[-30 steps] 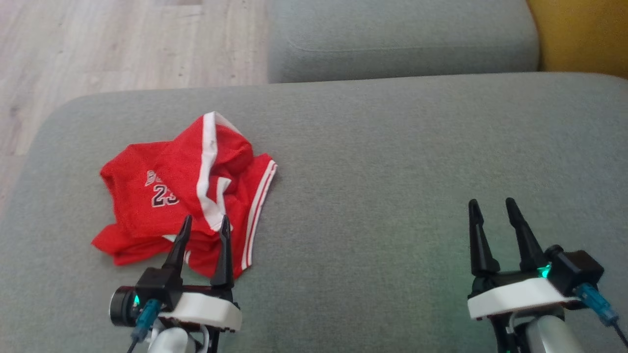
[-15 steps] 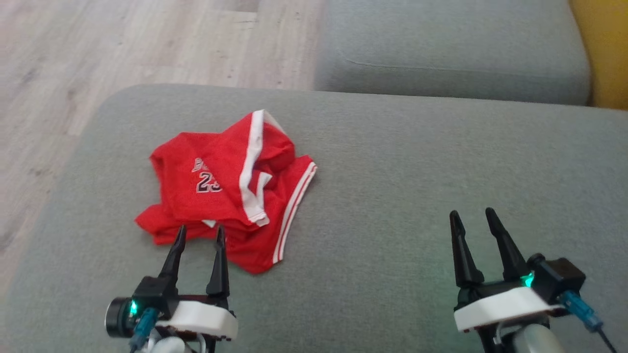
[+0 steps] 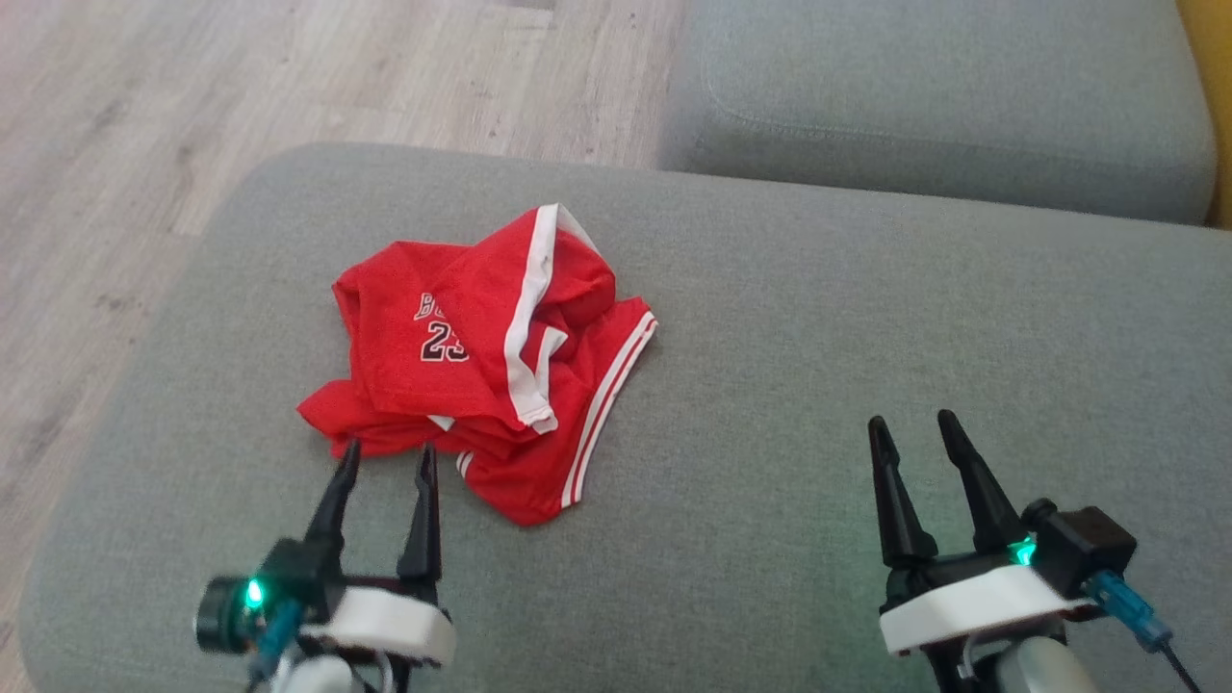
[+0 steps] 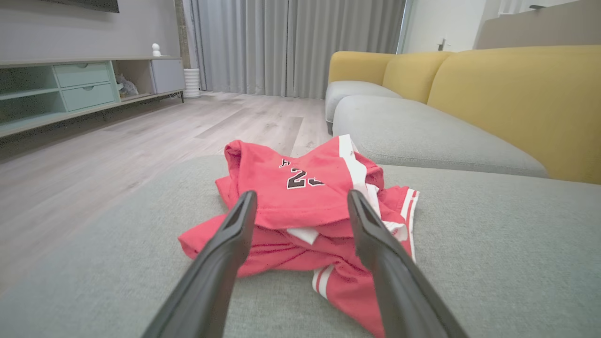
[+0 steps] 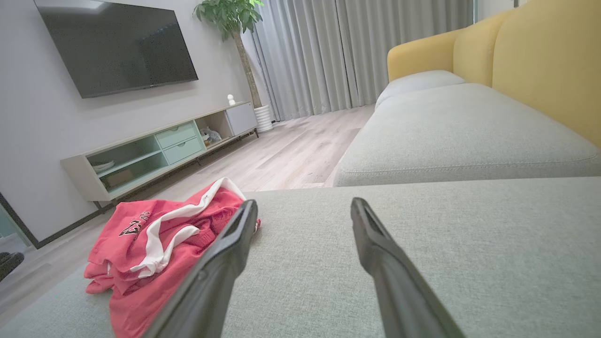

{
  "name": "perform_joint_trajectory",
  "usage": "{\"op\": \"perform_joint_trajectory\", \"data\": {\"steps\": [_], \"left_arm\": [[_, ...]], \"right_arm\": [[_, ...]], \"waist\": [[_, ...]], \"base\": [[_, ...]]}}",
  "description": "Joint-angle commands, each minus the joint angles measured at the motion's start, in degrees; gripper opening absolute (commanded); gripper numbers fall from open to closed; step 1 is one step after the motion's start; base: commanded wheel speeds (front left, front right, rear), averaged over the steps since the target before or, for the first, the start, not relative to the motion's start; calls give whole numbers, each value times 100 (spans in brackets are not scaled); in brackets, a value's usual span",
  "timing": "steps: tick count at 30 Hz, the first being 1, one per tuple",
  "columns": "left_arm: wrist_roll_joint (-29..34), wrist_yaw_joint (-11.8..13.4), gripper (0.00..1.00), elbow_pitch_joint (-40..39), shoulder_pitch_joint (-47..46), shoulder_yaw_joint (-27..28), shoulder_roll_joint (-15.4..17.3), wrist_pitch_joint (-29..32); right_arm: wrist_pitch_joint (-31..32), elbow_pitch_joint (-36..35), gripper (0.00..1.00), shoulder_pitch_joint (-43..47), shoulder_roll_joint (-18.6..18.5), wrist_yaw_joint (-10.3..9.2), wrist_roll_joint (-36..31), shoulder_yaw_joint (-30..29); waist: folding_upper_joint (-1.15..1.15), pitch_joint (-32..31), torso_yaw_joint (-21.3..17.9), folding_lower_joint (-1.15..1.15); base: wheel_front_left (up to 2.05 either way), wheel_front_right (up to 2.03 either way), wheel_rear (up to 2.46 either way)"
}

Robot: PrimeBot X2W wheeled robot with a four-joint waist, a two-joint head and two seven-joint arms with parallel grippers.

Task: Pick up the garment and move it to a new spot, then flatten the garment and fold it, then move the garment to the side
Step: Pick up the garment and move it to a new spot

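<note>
The crumpled red garment (image 3: 491, 356), white-trimmed and numbered 23, lay just ahead of the left gripper (image 3: 389, 448) and well left of the right gripper (image 3: 912, 421), both spread and empty. The right wrist view added a wall television (image 5: 117, 44).

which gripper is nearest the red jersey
The left gripper: it sits right at the near edge of the red jersey, while the right gripper hovers far to the side over bare grey cushion.

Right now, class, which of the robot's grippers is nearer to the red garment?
Left. The left gripper, open, has its fingertips at the near edge of the red garment; the right gripper, also open, sits far off to its right over the grey cushion.
</note>
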Motion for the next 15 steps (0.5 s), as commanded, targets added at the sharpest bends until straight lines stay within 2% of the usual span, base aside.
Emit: {"op": "perform_joint_trajectory", "data": {"steps": [1, 7, 10, 12, 15], "left_arm": [[61, -64, 100, -173, -490, 164, 151, 2], [172, -507, 100, -180, -1488, -109, 457, 617], [42, -759, 100, -81, -2209, -399, 666, 1308], [-184, -821, 100, 41, -2689, -611, 838, 1854], [-641, -837, 100, 123, -3276, -1245, 1178, 2561]], "right_arm": [[-61, -185, 100, -203, -53, -4, -2, 171], [-61, -279, 100, -386, -53, -4, -70, 99], [-61, -339, 100, -553, -53, -4, -148, 78], [-61, -364, 100, -690, -53, -4, -212, 104], [-61, -374, 100, -860, -53, -4, -261, 134]], "waist": [[0, 66, -37, 0], [0, 443, -116, 0], [0, 759, -172, 0], [0, 948, -234, 0], [0, 1170, -352, 0]], "base": [[0, 0, 0], [0, 0, 0], [0, 0, 0], [0, 0, 0], [0, 0, 0]]}}
